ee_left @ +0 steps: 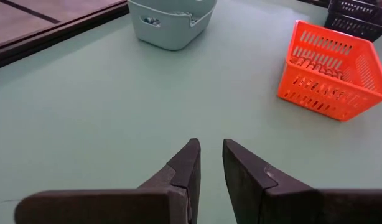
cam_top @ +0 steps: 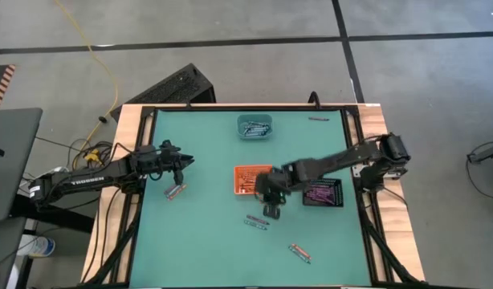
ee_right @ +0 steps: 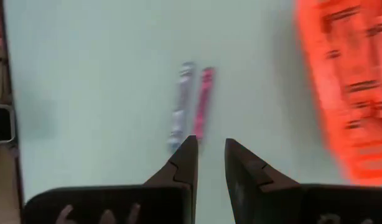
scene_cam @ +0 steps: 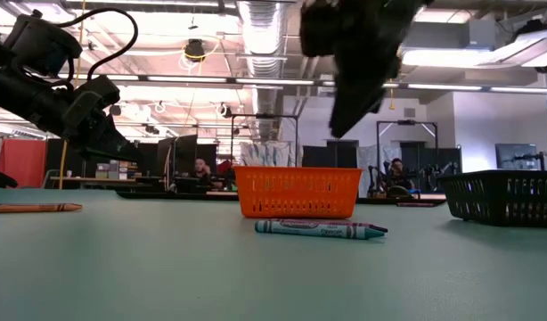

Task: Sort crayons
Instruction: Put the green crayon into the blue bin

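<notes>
The right gripper (cam_top: 272, 210) hangs above the mat between the orange tray (cam_top: 248, 179) and a pair of loose crayons (cam_top: 256, 221). Its fingers stand slightly apart with nothing between them, a posture suited to descending on one stick. In the right wrist view the pink crayon (ee_right: 203, 102) and the blue-grey crayon (ee_right: 180, 106) lie side by side, just ahead of the fingertips. The black tray (cam_top: 322, 193) holds pink-purple sticks and the teal tray (cam_top: 255, 126) holds grey ones, so each colour has its own bin. The left gripper (cam_top: 177, 173) waits near two crayons (cam_top: 176, 191) at the mat's left, fingers narrowly parted and empty. Another pair (cam_top: 299, 253) lies farther toward the front.
</notes>
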Robot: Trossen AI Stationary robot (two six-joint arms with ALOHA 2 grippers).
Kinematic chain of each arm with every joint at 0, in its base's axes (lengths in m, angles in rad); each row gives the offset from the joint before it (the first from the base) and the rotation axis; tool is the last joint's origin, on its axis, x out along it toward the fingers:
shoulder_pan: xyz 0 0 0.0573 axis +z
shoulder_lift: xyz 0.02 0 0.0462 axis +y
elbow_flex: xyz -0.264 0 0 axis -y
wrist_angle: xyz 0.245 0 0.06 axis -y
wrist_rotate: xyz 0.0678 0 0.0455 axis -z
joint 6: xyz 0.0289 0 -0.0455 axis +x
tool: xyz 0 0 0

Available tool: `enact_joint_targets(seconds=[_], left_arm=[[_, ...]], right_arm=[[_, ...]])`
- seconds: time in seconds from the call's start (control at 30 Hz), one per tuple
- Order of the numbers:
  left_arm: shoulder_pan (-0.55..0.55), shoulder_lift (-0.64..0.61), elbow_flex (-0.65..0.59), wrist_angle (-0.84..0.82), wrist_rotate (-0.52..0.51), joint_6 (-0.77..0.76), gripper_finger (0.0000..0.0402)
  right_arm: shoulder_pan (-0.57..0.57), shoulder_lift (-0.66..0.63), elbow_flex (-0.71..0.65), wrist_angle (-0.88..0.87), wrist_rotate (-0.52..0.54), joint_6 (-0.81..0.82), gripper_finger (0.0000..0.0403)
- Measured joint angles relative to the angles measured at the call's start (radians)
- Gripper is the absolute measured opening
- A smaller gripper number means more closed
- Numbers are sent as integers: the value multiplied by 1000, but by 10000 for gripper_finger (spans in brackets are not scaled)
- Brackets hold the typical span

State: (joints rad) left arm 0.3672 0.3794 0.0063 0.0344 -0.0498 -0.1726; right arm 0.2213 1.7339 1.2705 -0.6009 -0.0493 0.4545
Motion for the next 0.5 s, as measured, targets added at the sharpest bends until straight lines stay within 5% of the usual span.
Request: enact_joint_targets(seconds=[0.27,0.5], left_arm=[[0,0,0,0,0,0,56],[0,0,0,0,0,0,56]], right_arm=[[227,55,0,112,204,147,71],[269,193,0,280,348,117,71]])
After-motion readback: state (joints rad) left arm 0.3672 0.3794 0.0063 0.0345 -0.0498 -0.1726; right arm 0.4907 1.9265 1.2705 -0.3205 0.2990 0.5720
